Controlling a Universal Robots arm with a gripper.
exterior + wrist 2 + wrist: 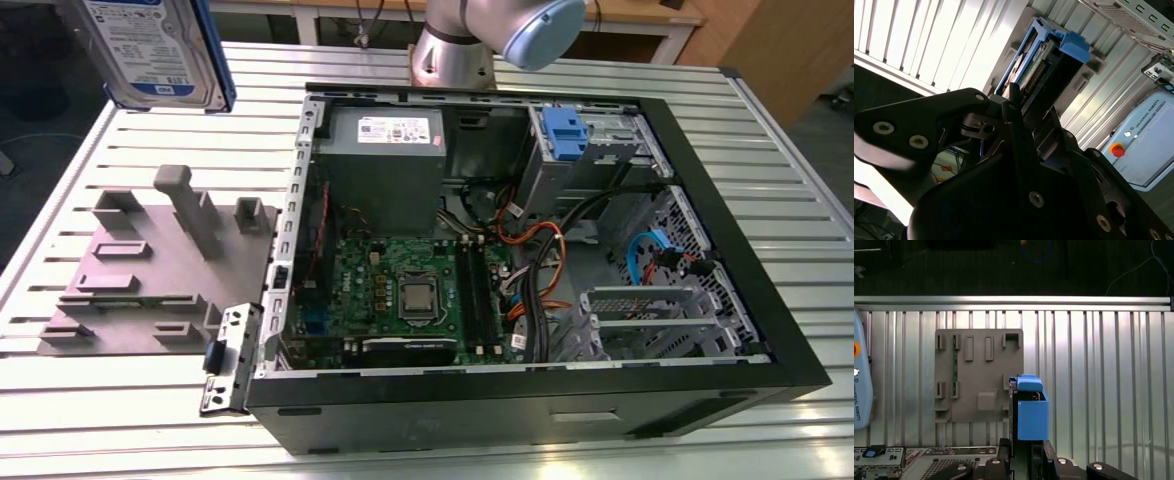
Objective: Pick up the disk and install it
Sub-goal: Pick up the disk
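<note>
High above the slatted tabletop (80,150), the gripper (1016,102) is clamping the disk (154,50) by one end, its fingers closed on the blue-railed drive. In the first wrist view, the disk is hanging over the edge of the grey fixture plate (979,375), which is lying beside the open computer case (534,250).

Arm (454,50) sits at 12 o'clock in the exterior view: silver link upright, blue-capped joint (545,30) just off toward 1 o'clock. Gripper (1026,447) in both wrist views: black fingers (1019,135) clamped tight on one end of the disk (1031,412), with the rest sticking out past the fingertips.
</note>
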